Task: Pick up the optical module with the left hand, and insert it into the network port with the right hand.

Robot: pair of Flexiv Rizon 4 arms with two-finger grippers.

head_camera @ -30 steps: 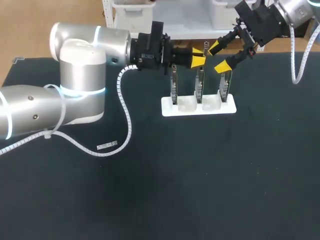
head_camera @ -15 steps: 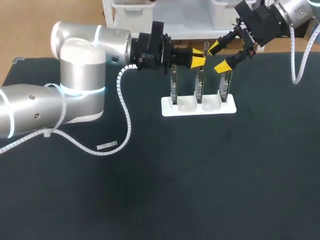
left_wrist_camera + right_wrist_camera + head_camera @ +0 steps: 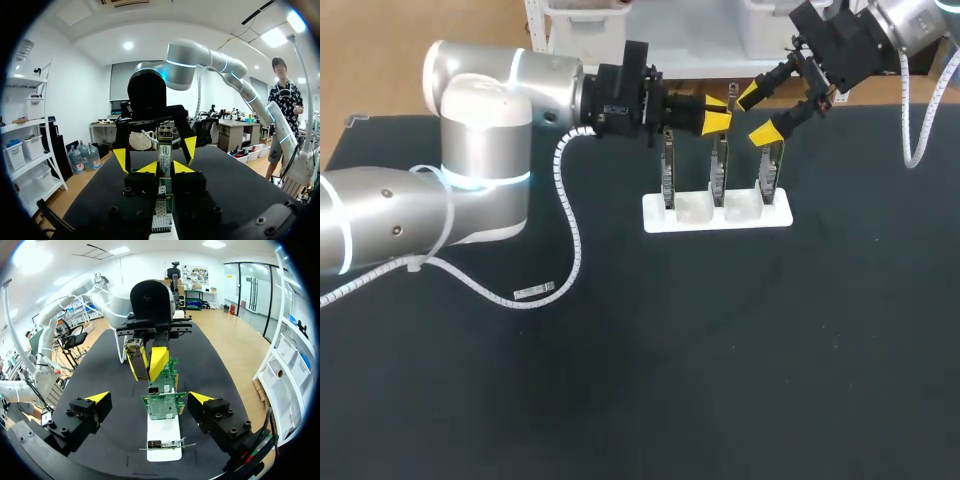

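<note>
**Handover stage: module held above the stand, not yet passed**

Landmark: white stand (image 3: 665, 218) on the dark tabletop (image 3: 720, 350). Three circuit boards (image 3: 718, 172) are set upright in it, in a row.

Left pincer (image 3: 717, 112): it is placed above the stand, over the middle board. Its yellow tips are pressed onto the optical module (image 3: 731, 96) from two sides. In the left wrist view the module (image 3: 164, 152) is seen standing upright between the fingertips (image 3: 150, 167), with the boards directly under it.

Right pincer (image 3: 757, 113): it is placed above the stand's right end and angled toward the module. It is spread wide. In the right wrist view its own fingertips (image 3: 98, 397) are seen well apart, with the left pincer (image 3: 146, 364) and the module (image 3: 135, 352) ahead of them, over the boards (image 3: 162, 406). No contact with the module is seen; the module is flanked only.

Progress, as judged:
- Done: the module has been picked up and is held clear of the stand by the left pincer.
- Open: the transfer. The right pincer is positioned for it but has not been closed on the module.
- Open: the insertion. Nothing is seated in any board, and which board carries the network port cannot be told.

Roughly a third of the task is judged complete.
</note>
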